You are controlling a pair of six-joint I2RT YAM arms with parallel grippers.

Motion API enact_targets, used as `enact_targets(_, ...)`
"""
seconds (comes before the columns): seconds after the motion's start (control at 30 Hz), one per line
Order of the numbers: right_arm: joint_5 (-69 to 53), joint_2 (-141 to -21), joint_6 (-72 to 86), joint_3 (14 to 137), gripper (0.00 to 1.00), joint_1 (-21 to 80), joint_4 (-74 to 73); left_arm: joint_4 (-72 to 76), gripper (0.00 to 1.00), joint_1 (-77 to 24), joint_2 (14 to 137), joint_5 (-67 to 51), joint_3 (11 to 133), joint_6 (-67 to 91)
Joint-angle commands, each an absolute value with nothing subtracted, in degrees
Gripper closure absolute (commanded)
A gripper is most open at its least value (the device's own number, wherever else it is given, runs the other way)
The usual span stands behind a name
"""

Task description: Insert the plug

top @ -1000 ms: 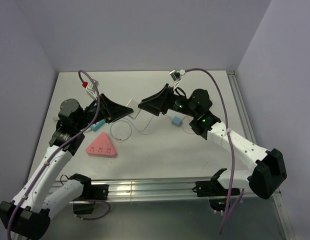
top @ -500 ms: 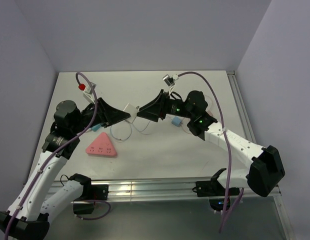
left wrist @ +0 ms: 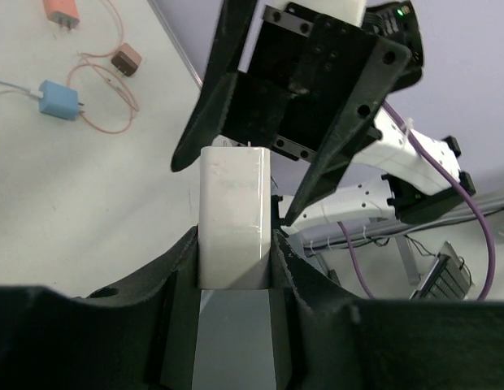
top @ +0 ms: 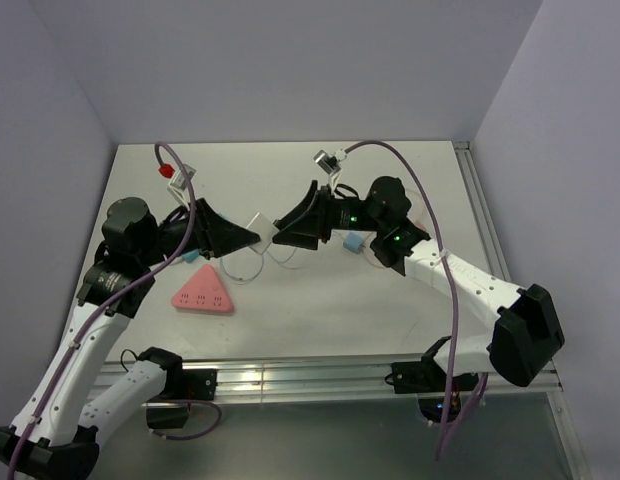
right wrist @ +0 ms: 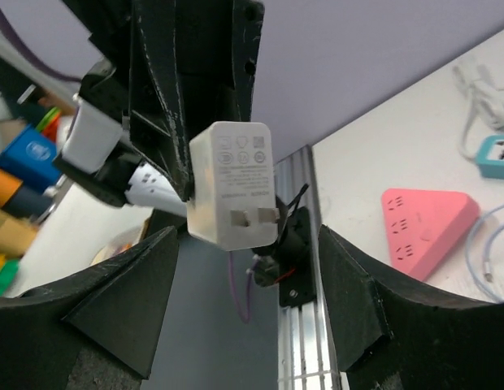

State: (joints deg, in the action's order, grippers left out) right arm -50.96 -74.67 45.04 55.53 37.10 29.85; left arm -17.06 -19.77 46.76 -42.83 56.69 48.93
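Note:
My left gripper (top: 248, 237) is shut on a white plug adapter (top: 258, 222) and holds it in the air over the table's middle. In the left wrist view the adapter (left wrist: 234, 215) stands clamped between my left gripper's (left wrist: 234, 248) jaws. My right gripper (top: 283, 226) is open and faces it tip to tip. In the right wrist view the adapter (right wrist: 232, 183), prongs toward the camera, sits between the spread jaws of my right gripper (right wrist: 245, 237) without touching them. The pink triangular power strip (top: 201, 294) lies on the table below the left arm and also shows in the right wrist view (right wrist: 431, 227).
A white cable (top: 245, 262) loops on the table under the grippers. A blue adapter (top: 352, 241) lies under the right arm. The left wrist view shows the blue adapter (left wrist: 58, 99), an orange one (left wrist: 63, 11) and a brown one (left wrist: 127, 58) with thin cables.
My right gripper has barely moved and stayed open at the adapter, its jaws still around it. My left arm has drawn back a little, still holding the adapter.

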Motion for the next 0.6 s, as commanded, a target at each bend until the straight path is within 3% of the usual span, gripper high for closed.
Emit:
enact_targets(0.0, -58.7, -77.7, 49.5, 58.5, 0.24, 36.3, 38.9, -13.4, 1.00, -20.0, 46.1, -47.8, 59.6, 47.4)
enact_targets(0.33, -64.2, -80.5, 51.9, 62.3, 0.29, 36.3, 41.3, -14.3, 1.00, -20.0, 47.0, -51.4, 59.3, 46.1)
enact_targets(0.57, -67.8, -81.6, 52.6, 63.8, 0.47, 37.8, 41.8, -14.7, 1.00, -20.0, 47.3, -51.5, 59.4, 45.3)
